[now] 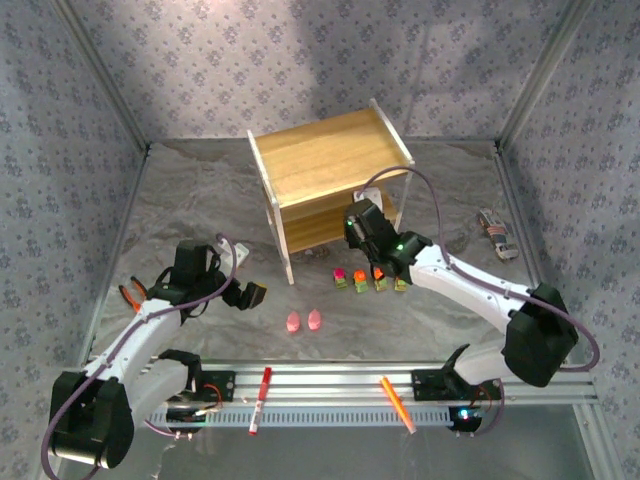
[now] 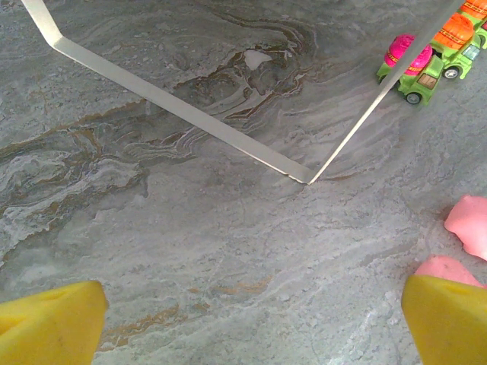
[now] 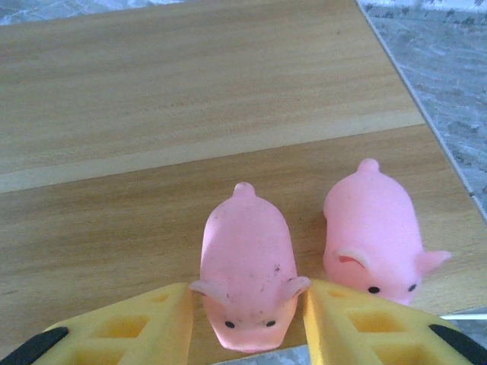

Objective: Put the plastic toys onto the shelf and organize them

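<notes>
The shelf [image 1: 330,160] stands at the back middle of the table. My right gripper [image 1: 362,228] reaches into its lower tier. In the right wrist view a pink pig-like toy [image 3: 247,258] lies on the wooden board [image 3: 152,91] between my right gripper's [image 3: 247,323] yellow fingers, which stand open and just brush its ears. A second pink toy [image 3: 373,228] lies beside it on the right. Two pink toys [image 1: 303,321] and several small trucks [image 1: 370,281] sit on the table before the shelf. My left gripper [image 1: 250,295] hovers open to their left, empty; its view shows trucks [image 2: 415,65] and pink toys [image 2: 470,224].
A red marker [image 1: 260,398] and an orange marker [image 1: 398,403] lie on the near rail. Orange-handled pliers [image 1: 133,293] lie at the left. A small striped object [image 1: 498,233] sits at the right. The shelf's white frame foot [image 2: 175,103] crosses the left wrist view.
</notes>
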{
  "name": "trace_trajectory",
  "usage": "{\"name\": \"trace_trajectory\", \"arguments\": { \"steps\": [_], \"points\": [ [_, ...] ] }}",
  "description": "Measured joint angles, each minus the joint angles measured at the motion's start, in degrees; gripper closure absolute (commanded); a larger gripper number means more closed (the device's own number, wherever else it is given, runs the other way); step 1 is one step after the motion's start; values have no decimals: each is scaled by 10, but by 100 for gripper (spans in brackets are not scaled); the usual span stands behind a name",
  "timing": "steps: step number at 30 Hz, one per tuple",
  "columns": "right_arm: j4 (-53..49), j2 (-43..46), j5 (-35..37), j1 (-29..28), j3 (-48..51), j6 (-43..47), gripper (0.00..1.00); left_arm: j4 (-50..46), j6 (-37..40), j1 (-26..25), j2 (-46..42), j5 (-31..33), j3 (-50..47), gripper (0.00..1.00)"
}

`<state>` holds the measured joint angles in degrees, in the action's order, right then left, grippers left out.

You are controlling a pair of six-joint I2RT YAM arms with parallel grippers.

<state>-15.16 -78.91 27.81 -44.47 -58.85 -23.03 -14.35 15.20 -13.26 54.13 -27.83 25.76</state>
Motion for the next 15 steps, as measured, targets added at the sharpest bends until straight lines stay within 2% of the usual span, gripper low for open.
{"name": "trace_trajectory", "arguments": {
  "steps": [9, 15],
  "points": [
    [-18, 37, 25, -21, 0, -1, 55, 0, 0, 0, 0, 0, 0, 1],
    [-44, 83, 60, -62, 20, -17, 55, 0, 0, 0, 0, 0, 0, 0]
  ]
}}
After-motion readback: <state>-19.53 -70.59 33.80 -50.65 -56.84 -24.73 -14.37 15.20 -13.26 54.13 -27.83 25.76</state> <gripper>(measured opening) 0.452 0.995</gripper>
